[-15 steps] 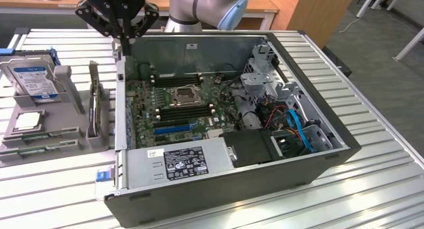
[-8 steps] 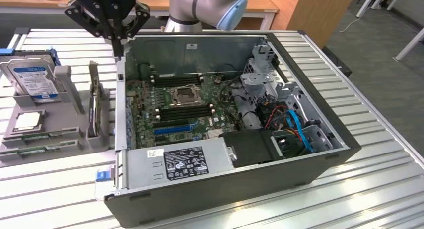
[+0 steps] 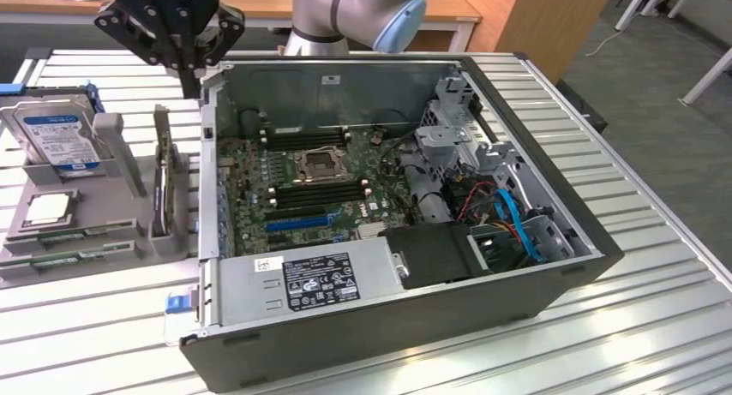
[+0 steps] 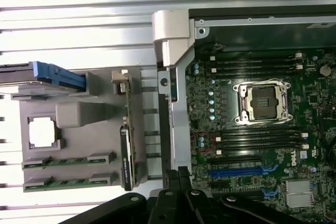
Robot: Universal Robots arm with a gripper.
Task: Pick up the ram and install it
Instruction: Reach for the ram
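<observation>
**Fig.** Gripper, fingers shut and empty, hangs over the case wall corner beside the tray. The ram, 1 of 2 sticks, stands on its long side at the tray's edge opposite the drive, well apart. Risks: shut fingers cannot straddle the stick, and a low path may clip the wall or upright card.

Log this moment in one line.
pincer: shut, empty, near black computer case | thin green ram sticks: both in grey tray
</observation>
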